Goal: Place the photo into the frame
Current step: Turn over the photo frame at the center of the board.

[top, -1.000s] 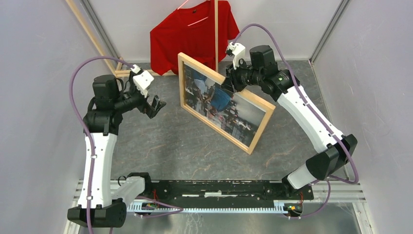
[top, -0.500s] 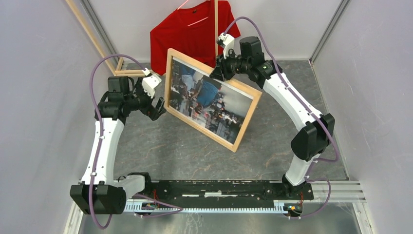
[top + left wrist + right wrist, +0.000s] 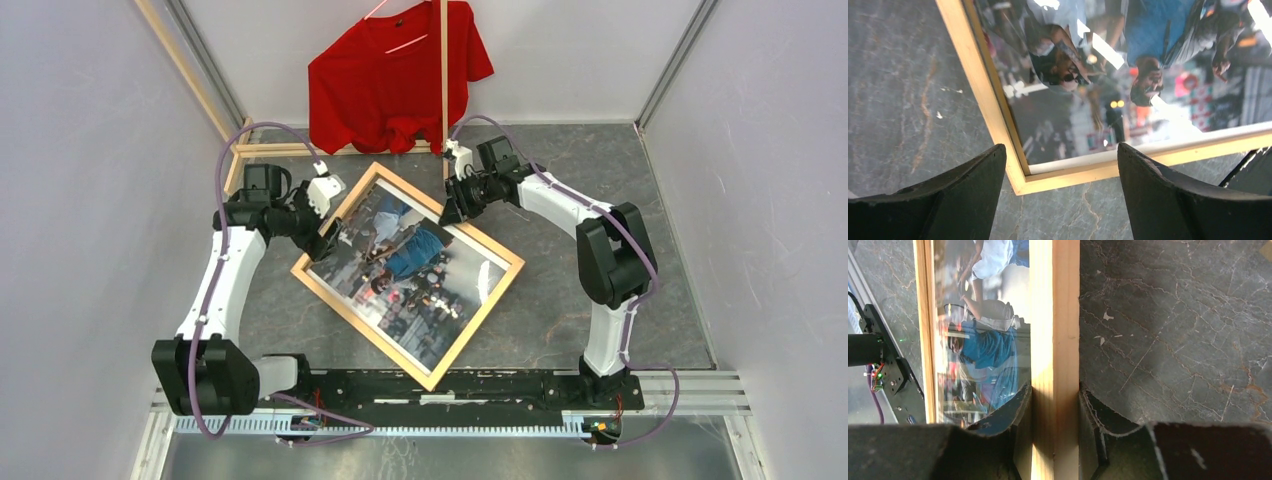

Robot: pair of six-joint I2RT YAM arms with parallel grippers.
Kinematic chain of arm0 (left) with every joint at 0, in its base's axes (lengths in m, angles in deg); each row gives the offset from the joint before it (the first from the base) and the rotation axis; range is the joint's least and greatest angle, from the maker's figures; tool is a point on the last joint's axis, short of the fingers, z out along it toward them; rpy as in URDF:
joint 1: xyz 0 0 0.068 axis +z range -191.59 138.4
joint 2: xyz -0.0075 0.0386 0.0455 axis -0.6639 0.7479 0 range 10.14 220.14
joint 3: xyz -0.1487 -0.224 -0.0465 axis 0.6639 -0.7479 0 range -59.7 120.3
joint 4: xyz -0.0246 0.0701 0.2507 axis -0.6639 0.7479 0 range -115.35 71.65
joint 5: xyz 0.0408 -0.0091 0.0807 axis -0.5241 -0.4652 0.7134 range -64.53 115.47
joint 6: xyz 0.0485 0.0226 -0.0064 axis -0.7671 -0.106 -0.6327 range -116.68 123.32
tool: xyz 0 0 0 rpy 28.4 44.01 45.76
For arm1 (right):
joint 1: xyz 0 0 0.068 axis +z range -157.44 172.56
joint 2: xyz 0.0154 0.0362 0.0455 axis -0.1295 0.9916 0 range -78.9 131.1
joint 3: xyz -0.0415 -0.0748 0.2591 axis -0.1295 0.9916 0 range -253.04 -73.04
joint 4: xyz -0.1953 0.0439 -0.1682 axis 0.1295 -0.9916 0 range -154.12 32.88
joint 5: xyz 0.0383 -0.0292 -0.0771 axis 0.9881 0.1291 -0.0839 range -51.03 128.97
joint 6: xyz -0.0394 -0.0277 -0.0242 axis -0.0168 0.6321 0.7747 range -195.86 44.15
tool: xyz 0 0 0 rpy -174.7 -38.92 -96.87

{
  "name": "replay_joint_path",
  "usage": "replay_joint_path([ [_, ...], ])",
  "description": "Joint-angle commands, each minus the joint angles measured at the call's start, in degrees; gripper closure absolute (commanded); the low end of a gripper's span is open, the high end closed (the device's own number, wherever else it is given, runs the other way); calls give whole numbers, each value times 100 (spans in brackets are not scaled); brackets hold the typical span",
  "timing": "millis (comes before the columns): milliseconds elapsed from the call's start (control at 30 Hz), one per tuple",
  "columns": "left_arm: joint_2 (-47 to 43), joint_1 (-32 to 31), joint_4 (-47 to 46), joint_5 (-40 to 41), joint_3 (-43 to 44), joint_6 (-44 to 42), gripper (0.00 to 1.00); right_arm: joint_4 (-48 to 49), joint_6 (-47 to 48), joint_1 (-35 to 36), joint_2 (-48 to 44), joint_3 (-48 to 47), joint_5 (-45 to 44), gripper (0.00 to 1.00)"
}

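The frame [image 3: 478, 326] of light wood lies low over the grey table, turned like a diamond. The photo [image 3: 410, 265] sits in it behind the pane, picture side up. My right gripper [image 3: 450, 210] is shut on the frame's far right strip [image 3: 1055, 315], one finger on each side at the jaws [image 3: 1055, 387]; the photo [image 3: 983, 340] shows to their left. My left gripper [image 3: 328, 235] is open and empty at the frame's left side. In the left wrist view its fingers [image 3: 1060, 150] straddle a frame corner [image 3: 1018, 187] without touching it, with the photo [image 3: 1108, 75] beyond.
A red T-shirt [image 3: 395, 70] hangs at the back wall. Loose wood slats stand at the back [image 3: 444, 70], lean at the back left [image 3: 185, 70] and lie on the floor [image 3: 290, 150]. Walls close in left and right.
The frame stood upright in my right gripper; it has swung left and down to lie low over the table. My left gripper has moved down to the frame's left corner.
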Motion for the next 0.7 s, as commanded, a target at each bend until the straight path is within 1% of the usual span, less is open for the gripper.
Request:
replay_joint_path([
  [0,133,28,147,267,-170,-597,13,501,399,-43,-89,-75,71,84],
  [67,252,53,88,460,-209,-599,13,669,402,-51,-4,42,152,81],
  [100,313,71,44,532,-222,-586,13,830,358,-49,-7,199,186,76],
  [133,368,88,18,598,-228,-590,13,1029,330,-49,-10,347,167,67],
  [167,416,117,-1,642,-239,-597,13,1197,329,-46,-2,479,171,64],
  [200,451,146,-36,670,-252,-626,13,1372,160,-44,28,618,179,62],
  [333,643,264,-95,754,-268,-720,13,1718,25,-111,240,804,242,56],
  [367,701,302,-101,759,-254,-729,12,1771,17,-132,298,810,236,52],
  [433,825,383,-96,766,-230,-759,12,1808,19,-172,382,802,179,41],
  [500,939,469,-134,772,-211,-765,12,1723,76,-185,469,735,7,27],
  [533,992,495,-155,776,-200,-756,12,1585,133,-184,508,658,-167,20],
  [567,1038,519,-186,781,-198,-749,12,1516,153,-188,530,618,-325,8],
  [600,1089,544,-236,796,-198,-726,12,1447,155,-190,514,597,-483,2],
  [667,1191,578,-345,819,-198,-690,12,1437,145,-190,358,679,-909,2],
])
